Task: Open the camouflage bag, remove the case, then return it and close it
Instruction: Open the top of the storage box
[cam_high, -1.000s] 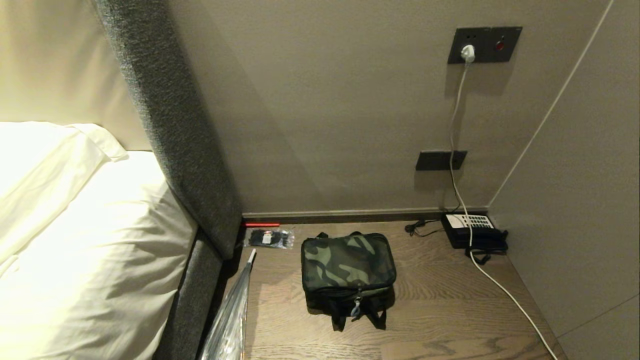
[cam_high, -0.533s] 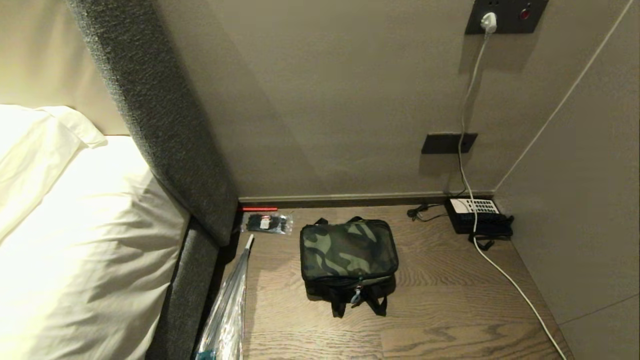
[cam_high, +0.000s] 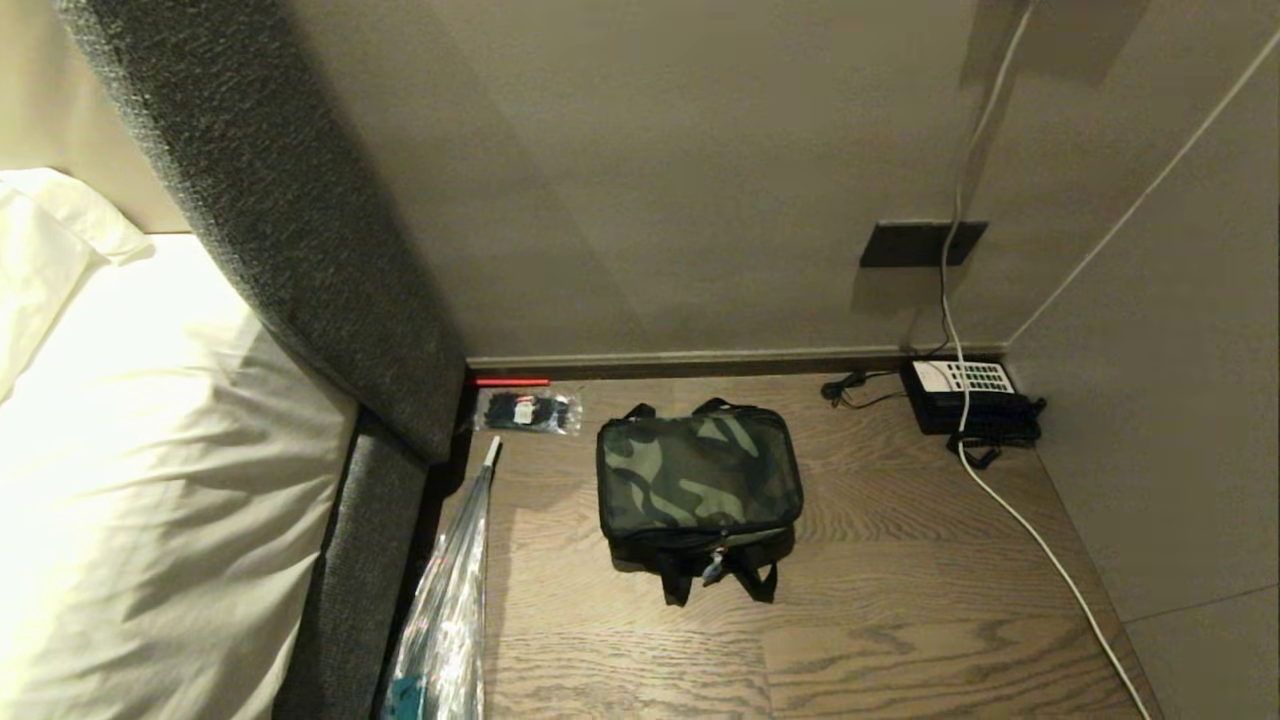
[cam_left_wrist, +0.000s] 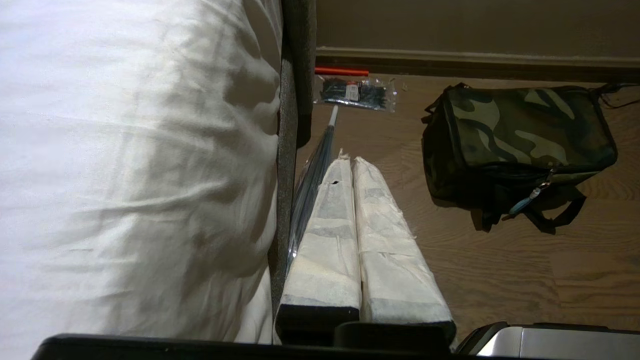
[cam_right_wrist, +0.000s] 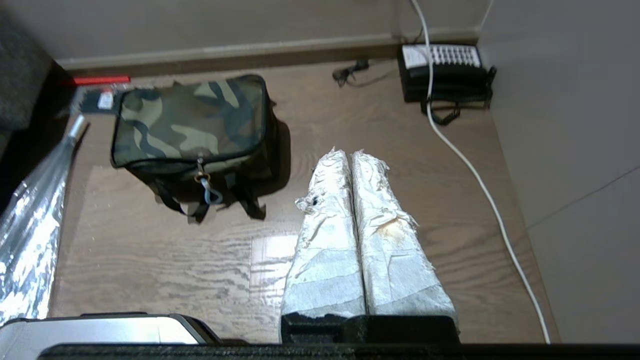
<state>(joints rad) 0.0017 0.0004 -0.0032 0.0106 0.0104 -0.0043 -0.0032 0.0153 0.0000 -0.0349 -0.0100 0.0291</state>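
**Camouflage bag sat zipped on bedside floor as both grippers hung clear**

The camouflage bag (cam_high: 698, 480) rested closed on the wooden floor (cam_high: 900, 600), its grey zipper pull (cam_right_wrist: 209, 192) at the near side, between a bed (cam_high: 150, 450) and a black telephone (cam_high: 965, 398). The left gripper (cam_left_wrist: 350, 162) and right gripper (cam_right_wrist: 349, 155) each had their wrapped fingers pressed together, holding nothing, apart from the bag.
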